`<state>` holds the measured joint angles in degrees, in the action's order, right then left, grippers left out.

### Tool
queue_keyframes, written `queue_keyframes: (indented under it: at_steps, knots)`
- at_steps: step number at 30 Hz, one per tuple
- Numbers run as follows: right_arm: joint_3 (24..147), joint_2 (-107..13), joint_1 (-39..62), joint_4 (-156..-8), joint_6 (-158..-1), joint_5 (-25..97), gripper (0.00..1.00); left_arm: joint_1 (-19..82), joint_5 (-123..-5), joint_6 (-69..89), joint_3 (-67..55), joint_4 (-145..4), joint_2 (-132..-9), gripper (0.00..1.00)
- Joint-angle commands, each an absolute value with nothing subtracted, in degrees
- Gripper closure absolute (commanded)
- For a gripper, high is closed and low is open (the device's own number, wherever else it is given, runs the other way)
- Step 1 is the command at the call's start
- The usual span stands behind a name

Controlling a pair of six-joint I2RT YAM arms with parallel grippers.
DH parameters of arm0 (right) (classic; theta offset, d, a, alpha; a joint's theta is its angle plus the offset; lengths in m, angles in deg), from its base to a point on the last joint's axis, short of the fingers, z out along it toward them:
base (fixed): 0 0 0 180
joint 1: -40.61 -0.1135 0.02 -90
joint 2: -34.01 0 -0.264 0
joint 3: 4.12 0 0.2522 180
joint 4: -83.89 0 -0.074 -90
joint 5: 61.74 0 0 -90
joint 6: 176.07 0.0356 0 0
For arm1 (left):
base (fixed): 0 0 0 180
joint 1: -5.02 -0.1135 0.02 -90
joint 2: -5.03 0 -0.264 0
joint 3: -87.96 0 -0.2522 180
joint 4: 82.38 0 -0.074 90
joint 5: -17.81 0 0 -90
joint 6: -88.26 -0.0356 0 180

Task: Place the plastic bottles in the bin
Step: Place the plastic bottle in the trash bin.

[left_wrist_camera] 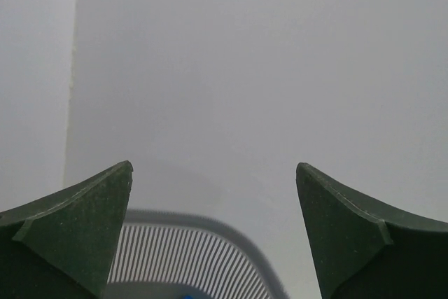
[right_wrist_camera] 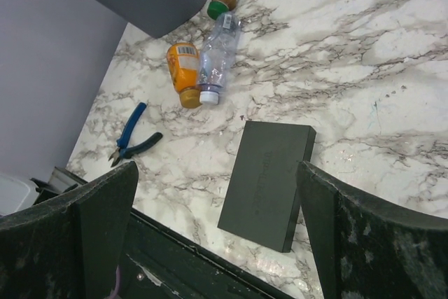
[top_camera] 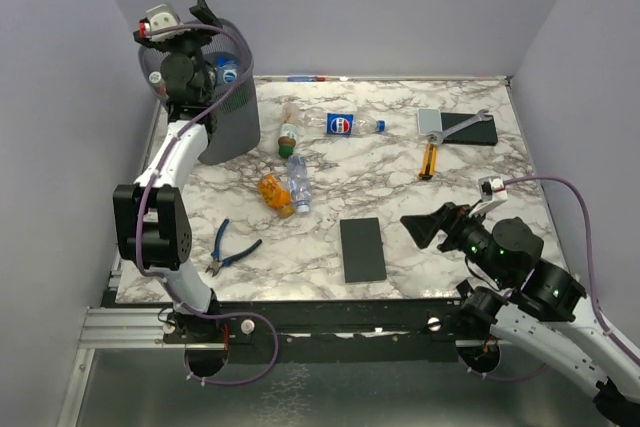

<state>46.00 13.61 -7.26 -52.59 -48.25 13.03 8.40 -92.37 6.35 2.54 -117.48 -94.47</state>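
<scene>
Left gripper (left_wrist_camera: 213, 173) hangs spread and empty over bin (top_camera: 232, 119), which holds at least 1 bottle (top_camera: 226, 71); right gripper (right_wrist_camera: 217, 171) spread, idle; 4 bottles (top_camera: 345, 125) lie unbinned on tabletop (top_camera: 450, 192).

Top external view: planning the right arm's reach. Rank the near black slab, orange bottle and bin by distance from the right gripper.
From the right gripper:
1. Near black slab, just left.
2. Orange bottle, mid-table.
3. Bin, far-left corner.

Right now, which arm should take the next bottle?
Right, probably: the right end effector is open, low, facing the orange bottle and clear bottle. The left end effector is open too, but raised over the bin.
</scene>
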Motion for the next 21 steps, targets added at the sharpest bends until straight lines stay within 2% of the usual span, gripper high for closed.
queue_keyframes:
  at_steps: [1, 6, 11, 15, 21]
  knots:
    - [48.46, 14.39, -7.20, -49.73, -50.83, 9.80, 0.02, 8.56, -93.59, 8.08, 6.48, -116.48, -88.60, 0.01]
    - [49.57, 14.03, -7.20, -49.14, -51.93, 8.97, 0.01, 13.42, -98.80, 6.01, 8.10, -113.49, -81.62, 0.01]
    - [50.80, 12.35, -7.20, -49.30, -54.62, 7.50, 0.01, 26.29, -104.82, 2.13, 10.41, -92.88, -72.93, 0.01]
    - [50.91, 9.02, -7.20, -50.90, -55.77, 8.39, 0.00, 32.73, -101.67, 8.33, 4.39, -77.99, -63.89, 0.01]
    - [49.04, -4.72, -7.20, -60.78, -57.78, 23.10, 0.03, 35.46, -100.10, 18.83, -12.04, -64.51, -48.20, 0.01]
